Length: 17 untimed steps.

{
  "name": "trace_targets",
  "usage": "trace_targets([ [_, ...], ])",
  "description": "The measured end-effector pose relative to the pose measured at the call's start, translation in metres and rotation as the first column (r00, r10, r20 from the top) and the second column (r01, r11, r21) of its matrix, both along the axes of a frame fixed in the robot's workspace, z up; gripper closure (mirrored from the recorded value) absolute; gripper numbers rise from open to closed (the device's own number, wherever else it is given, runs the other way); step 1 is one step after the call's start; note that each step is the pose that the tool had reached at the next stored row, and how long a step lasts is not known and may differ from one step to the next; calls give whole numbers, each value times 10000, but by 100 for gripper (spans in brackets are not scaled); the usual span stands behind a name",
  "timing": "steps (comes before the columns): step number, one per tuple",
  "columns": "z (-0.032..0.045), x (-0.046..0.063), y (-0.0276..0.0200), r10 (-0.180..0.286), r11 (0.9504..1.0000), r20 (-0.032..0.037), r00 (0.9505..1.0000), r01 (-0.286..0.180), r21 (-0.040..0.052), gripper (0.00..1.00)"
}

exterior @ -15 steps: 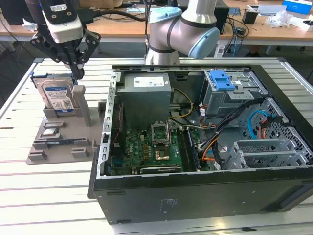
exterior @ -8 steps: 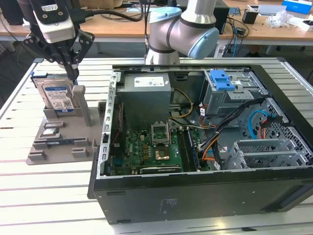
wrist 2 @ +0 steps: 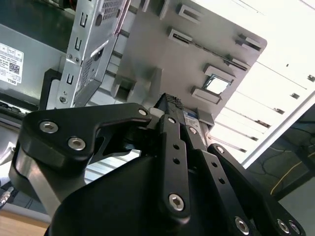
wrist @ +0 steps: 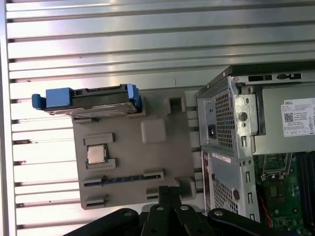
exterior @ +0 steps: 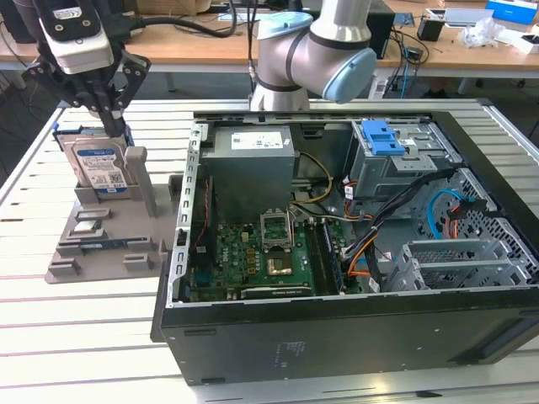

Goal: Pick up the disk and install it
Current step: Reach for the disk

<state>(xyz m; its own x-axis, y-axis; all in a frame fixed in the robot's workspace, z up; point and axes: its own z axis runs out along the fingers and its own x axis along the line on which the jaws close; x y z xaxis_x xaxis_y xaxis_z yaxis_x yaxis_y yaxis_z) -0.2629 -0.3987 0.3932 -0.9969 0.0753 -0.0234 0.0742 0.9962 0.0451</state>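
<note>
Disk (exterior: 99, 168), standing on edge in the grey holder (exterior: 109, 240) beside the open computer case (exterior: 337, 328), looked dense, rigid and shock-sensitive, best pinched across its flat faces, while the gripper (exterior: 116, 126) hung near its top, jaws together, empty.

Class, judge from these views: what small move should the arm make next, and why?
Probably ease left a little, to get over the disk: the gripper is near the top edge of the disk, which stands upright in the grey holder, not yet lifted.
</note>
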Motion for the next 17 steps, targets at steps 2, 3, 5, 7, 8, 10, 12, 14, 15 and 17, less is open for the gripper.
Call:
trace_targets([
  [2, 0, -32, 0, 0, 10000, 0, 10000, 0, -1, 90],
  [3, 0, -49, 0, 0, 10000, -1, 10000, 0, 0, 90],
  [5, 1, -87, 0, 0, 10000, -1, 10000, 0, -1, 90],
  [7, 1, -118, 0, 0, 10000, -1, 10000, 0, -1, 90],
  [8, 0, -147, 0, 0, 10000, -1, 10000, 0, -1, 90],
  [10, 0, -204, 0, 0, 10000, -1, 10000, 0, 0, 90],
  [12, 0, -239, 0, 0, 10000, -1, 10000, 0, 0, 90],
  [14, 0, -272, 0, 1, 10000, 0, 10000, -1, 0, 90],
  [15, 0, -286, 0, 0, 10000, 0, 10000, 0, -1, 90],
  [17, 1, -322, 0, 0, 10000, -1, 10000, 0, -1, 90],
])
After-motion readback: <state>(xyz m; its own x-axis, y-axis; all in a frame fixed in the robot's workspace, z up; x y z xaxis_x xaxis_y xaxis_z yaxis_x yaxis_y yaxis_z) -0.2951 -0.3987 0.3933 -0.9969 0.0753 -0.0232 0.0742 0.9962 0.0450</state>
